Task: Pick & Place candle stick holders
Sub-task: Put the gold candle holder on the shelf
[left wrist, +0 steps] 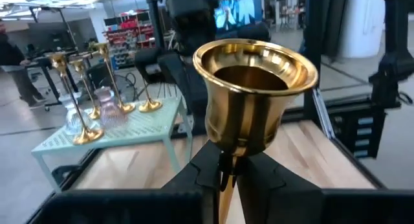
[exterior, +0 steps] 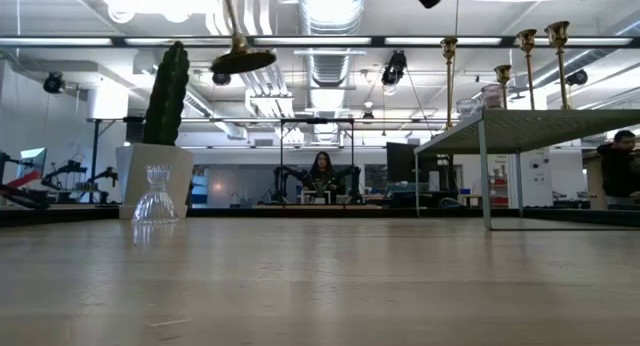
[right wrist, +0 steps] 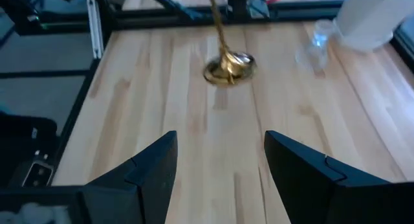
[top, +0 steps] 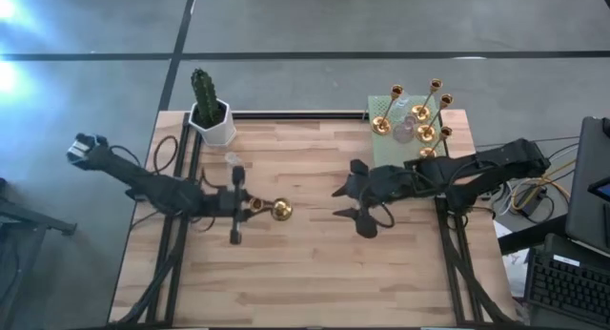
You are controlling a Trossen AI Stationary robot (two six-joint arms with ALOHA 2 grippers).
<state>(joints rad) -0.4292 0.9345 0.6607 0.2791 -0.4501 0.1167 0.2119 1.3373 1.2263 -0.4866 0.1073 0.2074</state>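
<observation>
The shiny gold bell-cupped candle holder (left wrist: 253, 94) fills my left gripper (left wrist: 226, 175), clenched on its thin stem above the wooden table (top: 315, 273); it might swivel. My right gripper (right wrist: 220, 162) gapes nearby.

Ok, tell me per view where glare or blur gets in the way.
High view: bright glare at the left edge. Low view: ceiling lights blow out the top; the clear glass holder reads sharp. Left wrist view: the gold holder in the left tool is crisp. Right wrist view: the gold holder's base and the glass blur.
</observation>
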